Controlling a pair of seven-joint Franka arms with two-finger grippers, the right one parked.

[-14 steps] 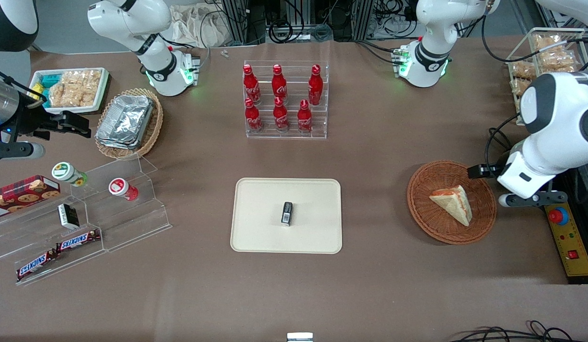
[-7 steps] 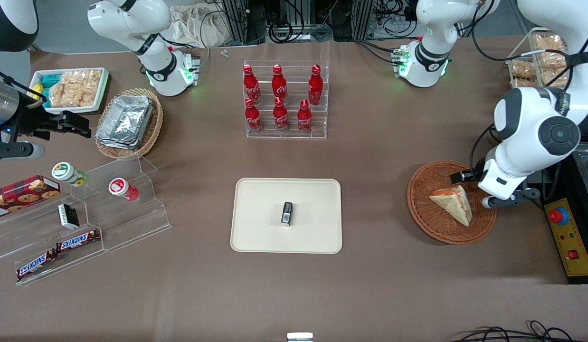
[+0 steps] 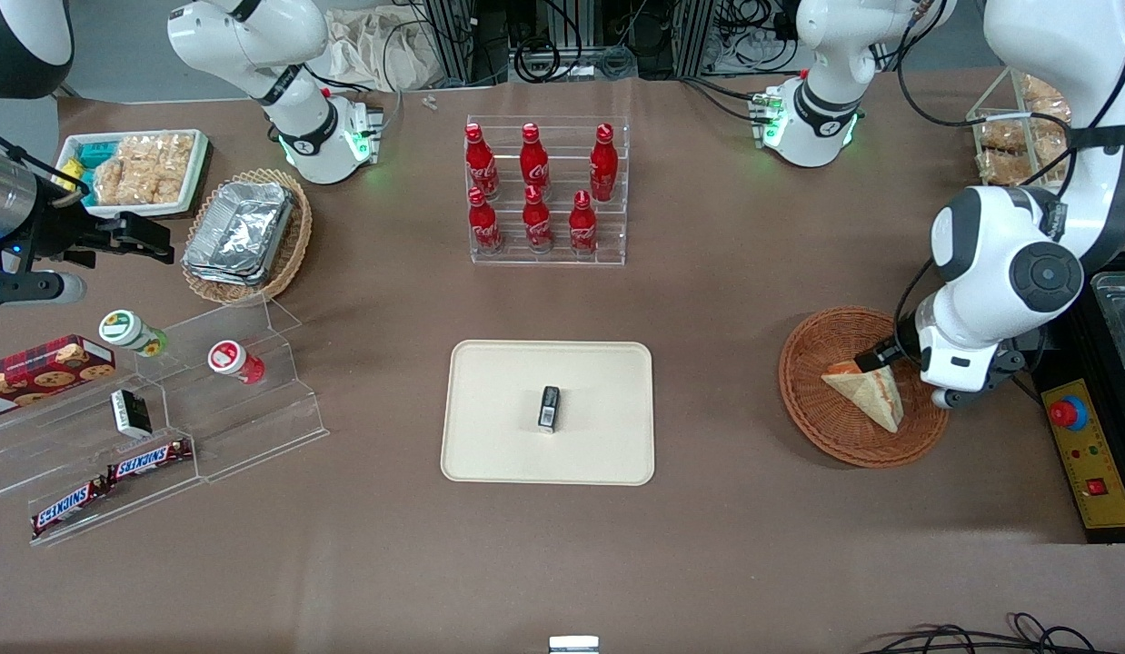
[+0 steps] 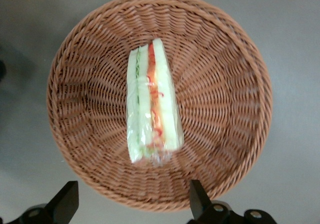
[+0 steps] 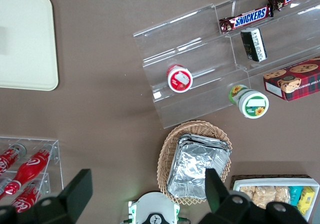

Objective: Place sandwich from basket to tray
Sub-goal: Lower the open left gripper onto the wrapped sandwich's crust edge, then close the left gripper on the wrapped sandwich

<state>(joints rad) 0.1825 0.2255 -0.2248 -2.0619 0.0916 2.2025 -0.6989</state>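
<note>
Hovering with the tool point(image 4: 130, 206) spread wide and empty above the sandwich point(image 3: 866, 391) in the basket point(image 3: 821, 422) at frame right, apparently mid-approach, next needing descent, closure, and carriage to the tray point(image 3: 490, 445) at centre.

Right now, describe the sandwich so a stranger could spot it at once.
Find the round reddish-brown basket toward the working arm's end of the table, beside the cream tray. The open gripper hovers above it. Inside lies the sandwich, a pale triangular wedge with red filling, the basket's only item.
</note>
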